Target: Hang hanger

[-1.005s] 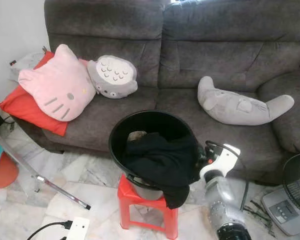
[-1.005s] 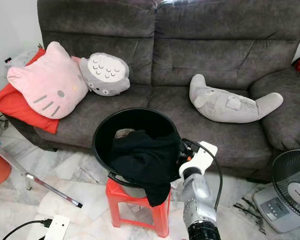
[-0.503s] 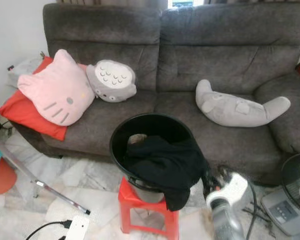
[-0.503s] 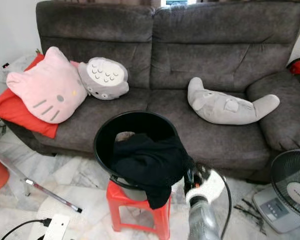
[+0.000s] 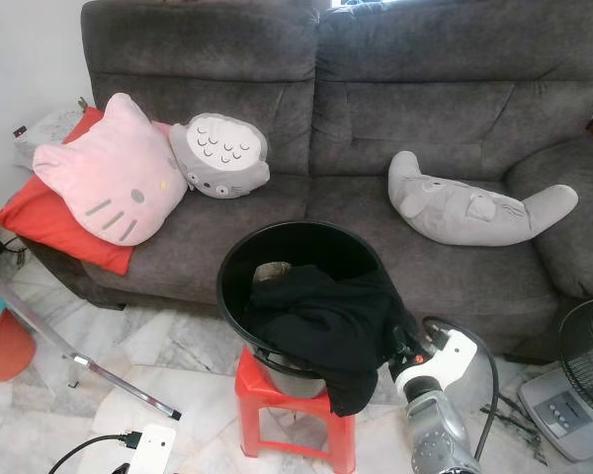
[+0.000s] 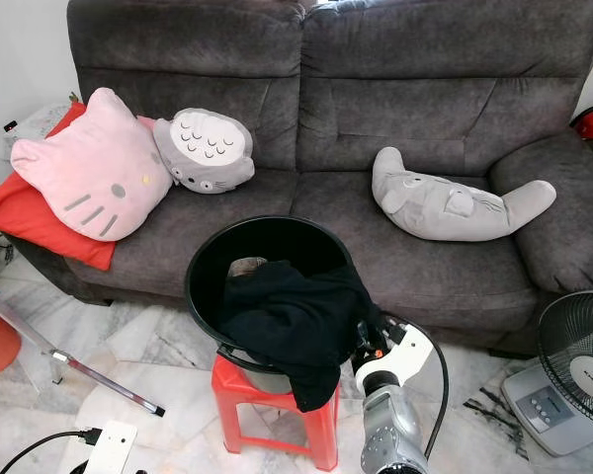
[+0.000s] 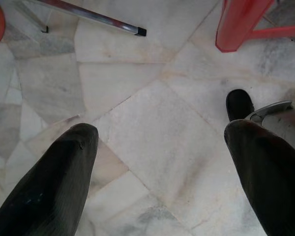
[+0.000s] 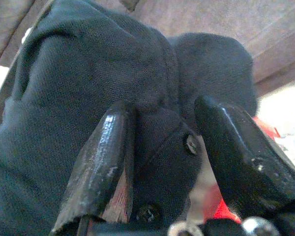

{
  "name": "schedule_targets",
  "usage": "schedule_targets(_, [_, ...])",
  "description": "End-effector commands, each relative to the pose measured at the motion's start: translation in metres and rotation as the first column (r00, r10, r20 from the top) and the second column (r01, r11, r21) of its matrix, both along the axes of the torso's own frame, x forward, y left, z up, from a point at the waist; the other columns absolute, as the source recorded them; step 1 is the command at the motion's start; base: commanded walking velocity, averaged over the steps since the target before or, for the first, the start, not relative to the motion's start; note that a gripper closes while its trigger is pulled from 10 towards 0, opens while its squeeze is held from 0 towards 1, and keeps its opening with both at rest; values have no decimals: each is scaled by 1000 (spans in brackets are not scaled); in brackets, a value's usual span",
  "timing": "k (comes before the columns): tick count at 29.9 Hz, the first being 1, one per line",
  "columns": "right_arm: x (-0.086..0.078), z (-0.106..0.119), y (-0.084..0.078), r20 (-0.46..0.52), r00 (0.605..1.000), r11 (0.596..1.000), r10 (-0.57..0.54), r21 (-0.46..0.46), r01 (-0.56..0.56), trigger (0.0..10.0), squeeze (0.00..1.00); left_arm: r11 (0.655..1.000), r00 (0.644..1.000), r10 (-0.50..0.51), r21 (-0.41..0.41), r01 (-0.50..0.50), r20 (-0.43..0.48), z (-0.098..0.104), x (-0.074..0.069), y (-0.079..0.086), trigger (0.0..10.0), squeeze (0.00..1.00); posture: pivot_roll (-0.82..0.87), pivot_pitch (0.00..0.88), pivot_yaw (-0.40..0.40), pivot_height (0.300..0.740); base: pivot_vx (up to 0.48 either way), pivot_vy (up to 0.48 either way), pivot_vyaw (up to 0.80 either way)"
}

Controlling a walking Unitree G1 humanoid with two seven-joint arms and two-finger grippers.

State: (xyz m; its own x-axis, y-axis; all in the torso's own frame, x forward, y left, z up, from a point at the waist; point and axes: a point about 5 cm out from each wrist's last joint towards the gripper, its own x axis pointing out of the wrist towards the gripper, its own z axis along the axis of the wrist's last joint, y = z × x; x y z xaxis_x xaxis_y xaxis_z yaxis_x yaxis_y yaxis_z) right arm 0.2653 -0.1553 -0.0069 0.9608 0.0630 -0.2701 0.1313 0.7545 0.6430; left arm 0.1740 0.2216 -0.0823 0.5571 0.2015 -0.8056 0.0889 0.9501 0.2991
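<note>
A black garment [image 5: 321,321] lies bunched in a black bucket [image 5: 239,249] and hangs over its near right rim. The bucket stands on a small red stool [image 5: 277,397] in front of the sofa. My right gripper [image 5: 407,346] is at the bucket's right side, right up against the hanging cloth. In the right wrist view the right gripper [image 8: 162,110] is open, its fingers apart with the black garment [image 8: 88,73] just beyond the tips. My left gripper [image 7: 160,130] hangs open above the marble floor, near a leg of the red stool [image 7: 241,24].
A grey sofa [image 5: 425,89] holds a pink cat cushion [image 5: 109,173], a grey round plush [image 5: 222,153] and a long grey plush [image 5: 474,207]. A floor fan [image 5: 585,380] stands at the right. A metal frame leg [image 5: 99,367] and the white mount of my left gripper are on the left.
My right arm has dropped a little beside the bucket and stayed against the garment. The whole view wobbled slightly; bucket and cloth stay put.
</note>
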Motion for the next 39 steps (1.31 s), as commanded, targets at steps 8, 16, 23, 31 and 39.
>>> schedule_targets(8, [-24, -11, -2, -36, 999, 997, 34, -62, -36, 10000, 0, 1000, 1000, -3, 9, 3, -9, -1, -3, 4, 10000, 0, -21, 0, 60, 740, 0, 0, 0])
schedule_targets(16, [-36, -20, -7, -120, 992, 988, 48, -140, -65, 10000, 0, 1000, 1000, -10, 8, 10, -9, 0, -3, 4, 10000, 0, -34, 0, 60, 740, 0, 0, 0])
schedule_targets(23, [-38, -23, -10, -185, 974, 922, 131, -337, -188, 10000, 0, 1000, 1000, -6, 8, 7, -8, 0, -3, 4, 10000, 0, -31, 0, 60, 740, 0, 0, 0])
schedule_targets(31, [-38, -21, -7, -185, 959, 830, 213, -484, -278, 10000, 0, 1000, 1000, -8, 6, 8, -9, 0, -3, 4, 10000, 0, -33, 0, 61, 740, 0, 0, 0])
schedule_targets(39, [-21, 16, -16, 91, 991, 906, 102, -420, -55, 10000, 0, 1000, 1000, -14, 9, 14, -9, 0, -3, 4, 10000, 0, -31, 0, 64, 740, 0, 0, 0])
